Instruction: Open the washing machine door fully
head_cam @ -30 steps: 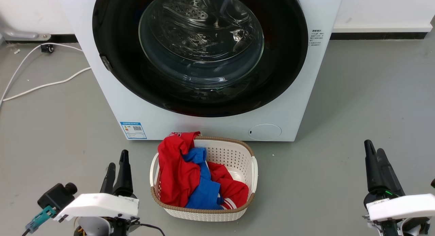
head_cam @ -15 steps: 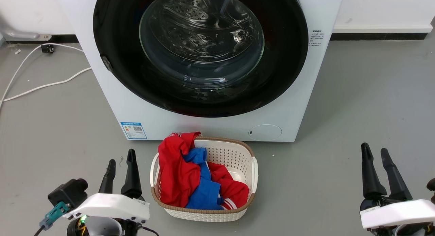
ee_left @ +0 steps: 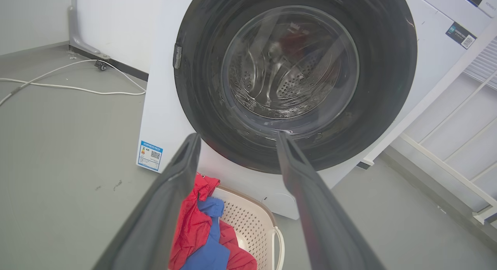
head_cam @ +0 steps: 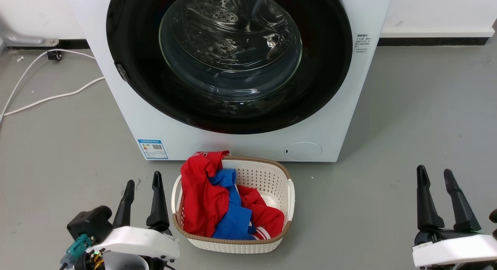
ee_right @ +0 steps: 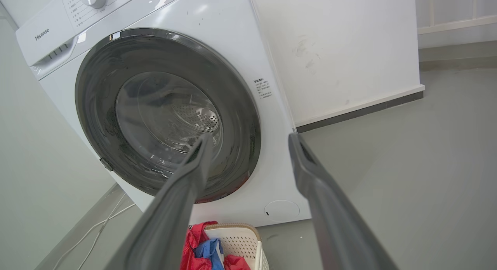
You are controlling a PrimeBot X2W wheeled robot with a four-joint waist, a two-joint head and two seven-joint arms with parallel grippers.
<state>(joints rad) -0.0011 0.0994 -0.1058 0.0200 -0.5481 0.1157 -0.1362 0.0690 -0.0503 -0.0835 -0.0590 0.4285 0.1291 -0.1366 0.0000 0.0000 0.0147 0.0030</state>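
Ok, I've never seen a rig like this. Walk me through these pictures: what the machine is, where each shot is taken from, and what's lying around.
This is a wheeled robot with two arms, each ending in a gripper with two long dark fingers. The wide picture comes from a camera on its head, looking down. In it the left gripper is at the lower left and the right gripper at the lower right. Both are open and hold nothing.

The other two pictures come from cameras on the wrists. Each looks along that arm's own fingers, the left pair and the right pair.

On the floor stands a white washer with its round black door shut. In front of it is a basket of red and blue clothes. A white cable lies to the left.
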